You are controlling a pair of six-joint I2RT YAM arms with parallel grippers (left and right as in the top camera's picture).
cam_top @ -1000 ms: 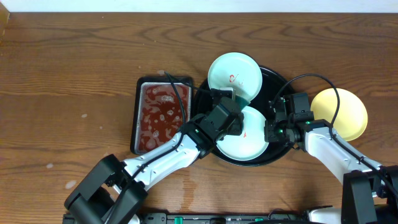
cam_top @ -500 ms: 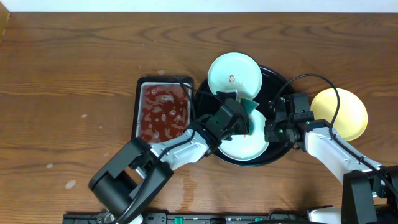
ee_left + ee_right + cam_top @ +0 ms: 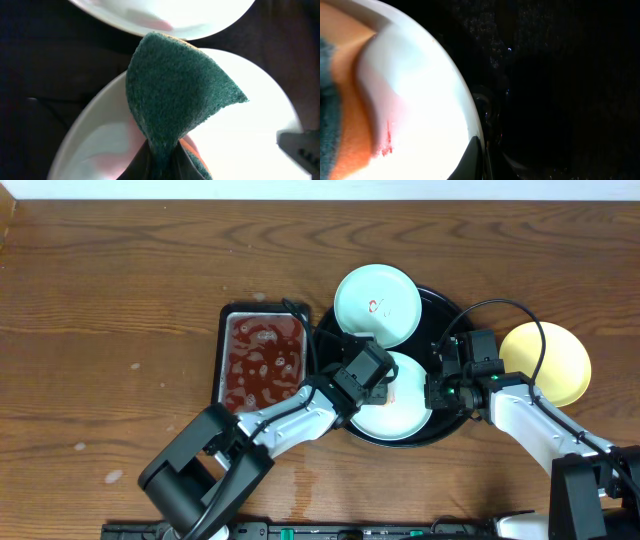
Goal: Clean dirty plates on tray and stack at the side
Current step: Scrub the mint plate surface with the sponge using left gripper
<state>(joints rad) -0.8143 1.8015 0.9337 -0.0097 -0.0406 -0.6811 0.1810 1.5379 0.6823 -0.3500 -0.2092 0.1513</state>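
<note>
sponge (image 3: 181,97) swept inward, pinched by left end effector (image 3: 383,386); right end effector (image 3: 479,157) clamps plate (image 3: 422,107).

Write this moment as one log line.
left hand: shut on sponge | sponge: on near plate | right hand: shut on near plate rim

One pale plate (image 3: 405,412) lies flat in the round black tray (image 3: 447,320). A second pale plate (image 3: 377,304), red-smeared at its centre, overlaps the tray's far rim. The yellow plate (image 3: 555,365) sits on the counter (image 3: 120,280), right of the tray.
</note>
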